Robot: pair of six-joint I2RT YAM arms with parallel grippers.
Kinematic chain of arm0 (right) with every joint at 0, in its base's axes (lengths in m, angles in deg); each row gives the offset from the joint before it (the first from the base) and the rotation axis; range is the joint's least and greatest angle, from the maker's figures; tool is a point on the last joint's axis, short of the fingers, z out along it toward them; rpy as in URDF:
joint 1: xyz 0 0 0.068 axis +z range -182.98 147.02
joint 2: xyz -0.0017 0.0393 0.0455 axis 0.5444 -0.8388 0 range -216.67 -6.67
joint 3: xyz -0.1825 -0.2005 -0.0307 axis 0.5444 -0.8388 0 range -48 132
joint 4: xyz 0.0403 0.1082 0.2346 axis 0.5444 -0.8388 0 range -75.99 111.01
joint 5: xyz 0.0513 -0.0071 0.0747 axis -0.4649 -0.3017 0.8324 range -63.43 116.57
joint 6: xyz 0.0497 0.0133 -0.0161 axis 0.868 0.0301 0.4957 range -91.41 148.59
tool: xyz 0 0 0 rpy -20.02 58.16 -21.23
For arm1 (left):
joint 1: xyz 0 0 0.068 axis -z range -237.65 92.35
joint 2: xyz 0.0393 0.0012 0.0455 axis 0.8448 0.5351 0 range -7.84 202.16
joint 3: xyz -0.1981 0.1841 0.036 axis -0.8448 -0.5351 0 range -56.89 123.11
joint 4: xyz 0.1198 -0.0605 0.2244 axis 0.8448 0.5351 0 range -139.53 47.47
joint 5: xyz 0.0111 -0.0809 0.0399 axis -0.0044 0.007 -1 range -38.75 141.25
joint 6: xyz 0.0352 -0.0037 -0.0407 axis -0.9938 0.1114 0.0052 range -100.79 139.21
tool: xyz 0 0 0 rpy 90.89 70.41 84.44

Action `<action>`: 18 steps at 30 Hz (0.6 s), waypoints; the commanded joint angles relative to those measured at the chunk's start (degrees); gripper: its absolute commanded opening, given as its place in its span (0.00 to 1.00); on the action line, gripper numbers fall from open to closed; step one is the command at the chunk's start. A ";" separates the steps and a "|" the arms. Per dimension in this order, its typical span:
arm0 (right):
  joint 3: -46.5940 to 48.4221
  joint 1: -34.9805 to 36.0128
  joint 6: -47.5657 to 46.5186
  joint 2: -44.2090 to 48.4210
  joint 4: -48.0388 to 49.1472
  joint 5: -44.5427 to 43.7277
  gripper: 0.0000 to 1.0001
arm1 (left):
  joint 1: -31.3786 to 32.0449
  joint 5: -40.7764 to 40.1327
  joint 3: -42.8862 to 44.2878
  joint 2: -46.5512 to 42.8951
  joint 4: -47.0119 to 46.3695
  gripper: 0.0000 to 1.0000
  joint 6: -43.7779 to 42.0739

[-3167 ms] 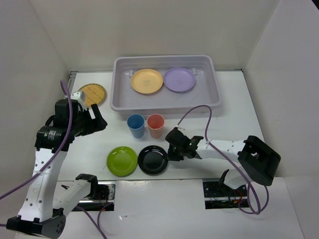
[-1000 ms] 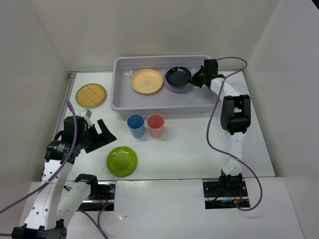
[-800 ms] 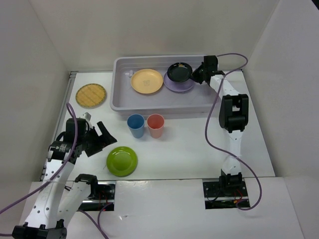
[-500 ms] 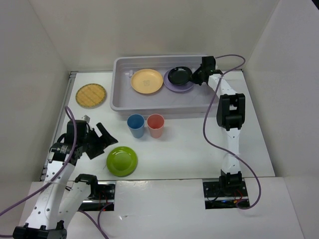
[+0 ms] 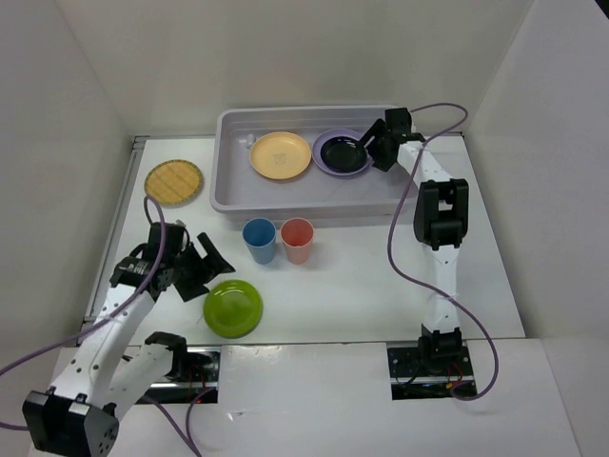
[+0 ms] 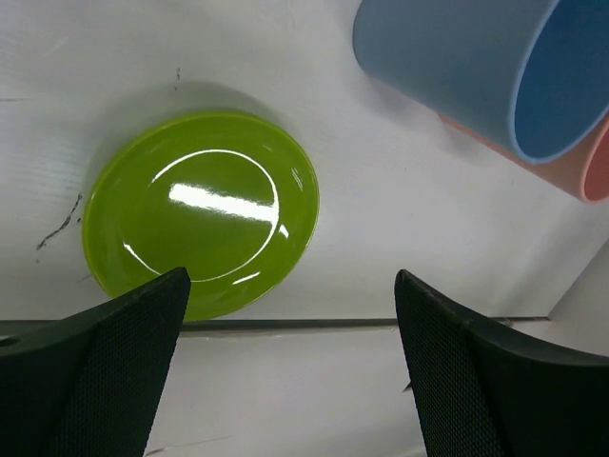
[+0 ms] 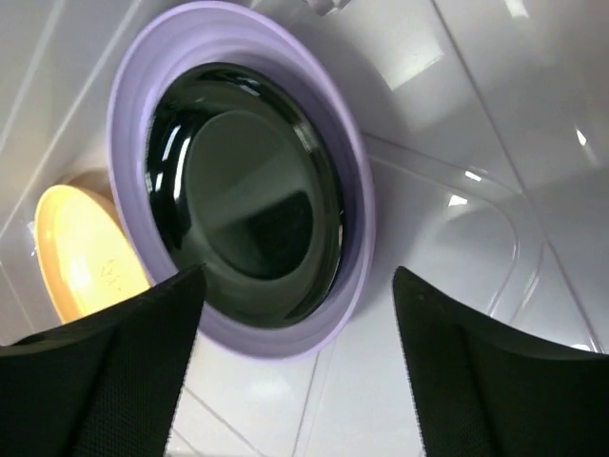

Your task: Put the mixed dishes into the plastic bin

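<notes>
The plastic bin (image 5: pixel 400 195) stands at the back. Inside it lie a pale orange plate (image 5: pixel 281 154) and a black plate (image 5: pixel 341 152) stacked on the lilac plate (image 5: pixel 324 164). My right gripper (image 5: pixel 373 150) hovers open just right of that stack, holding nothing; its wrist view shows the black plate (image 7: pixel 243 181) resting in the lilac plate (image 7: pixel 352 248). The lime green plate (image 5: pixel 233 307) lies near the front. My left gripper (image 5: pixel 203 269) stands open just left of it, seen as the green plate (image 6: pixel 200 211) ahead of the fingers. The blue cup (image 5: pixel 259 240) and coral-red cup (image 5: pixel 297 239) stand mid-table. The woven disc (image 5: pixel 175 182) is at the left.
White walls enclose the table on three sides. A purple cable (image 5: pixel 395 238) runs along the right arm. The arm bases (image 5: pixel 423 367) sit at the near edge.
My right gripper has opened and let go of the black plate, which now rests on the lilac plate. My left gripper has moved down toward the lime green plate.
</notes>
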 commanded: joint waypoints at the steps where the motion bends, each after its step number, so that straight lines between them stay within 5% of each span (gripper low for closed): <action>1: 3.25 0.90 -3.24 9.42 -0.43 -2.11 0.85 | 0.96 -3.88 4.86 3.77 -5.49 0.94 -0.56; 10: -2.88 7.29 -7.28 31.19 0.09 -1.08 0.89 | -5.34 -16.90 24.74 13.28 -8.38 0.97 -2.51; 18: -21.93 15.65 -10.36 51.08 5.90 11.92 0.90 | -36.34 10.58 22.47 29.85 -30.16 0.96 2.85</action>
